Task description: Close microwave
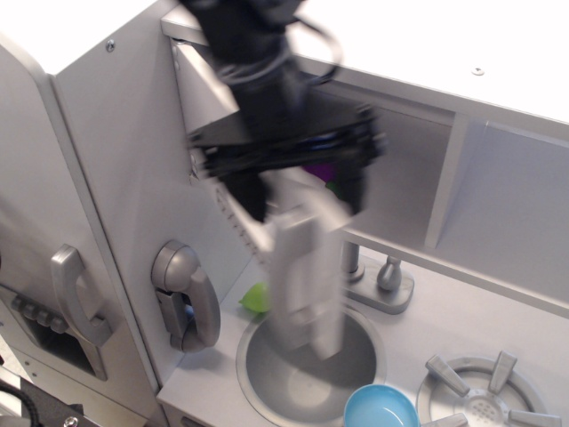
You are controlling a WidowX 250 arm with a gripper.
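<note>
The microwave (444, 178) is the light-grey upper compartment under the white top. Its hinged door (298, 267), with a tall silver handle, is blurred with motion and stands swung partway across the opening, hinged at the left edge. My black gripper (298, 200) is right at the door's upper part, its fingers (356, 182) spread apart on either side, open. A bit of purple eggplant (322, 168) shows inside the compartment behind the gripper; the rest is hidden.
Below are a round sink (307, 360), a grey faucet (384, 280), a green fruit (255, 299), a blue cup (380, 411) and a stove burner (484, 400). A curved silver handle (182, 298) and a tall grey door (53, 222) are at the left.
</note>
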